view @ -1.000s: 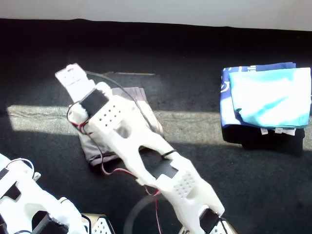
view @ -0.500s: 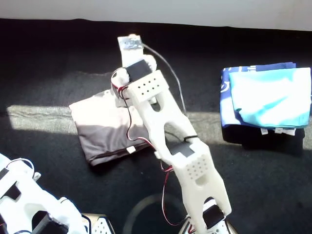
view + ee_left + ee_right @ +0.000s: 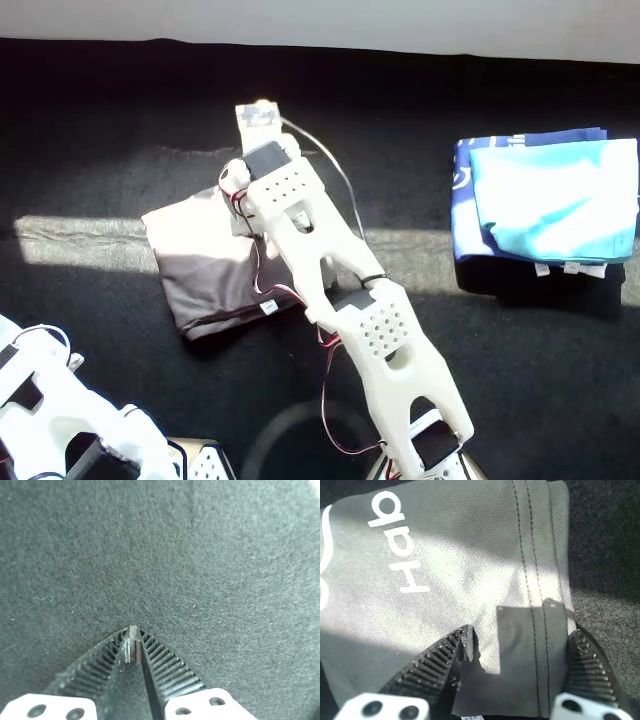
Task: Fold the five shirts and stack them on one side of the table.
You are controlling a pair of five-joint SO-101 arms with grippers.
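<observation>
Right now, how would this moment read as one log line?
right gripper: open over folded grey shirt | left gripper: shut, over table | stack: teal shirt on top

You had large white lettering across the grey shirt, running off its edge, a small white tag at its hem, and, well apart from it, illegibly small white print on the blue shirt.

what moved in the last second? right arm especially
The right gripper swung rightward along the far side of the grey shirt, uncovering it, then eased back slightly. It is open above the shirt's hem and holds nothing. The left arm at the near-left corner and the stack of folded shirts on the right stayed put.
</observation>
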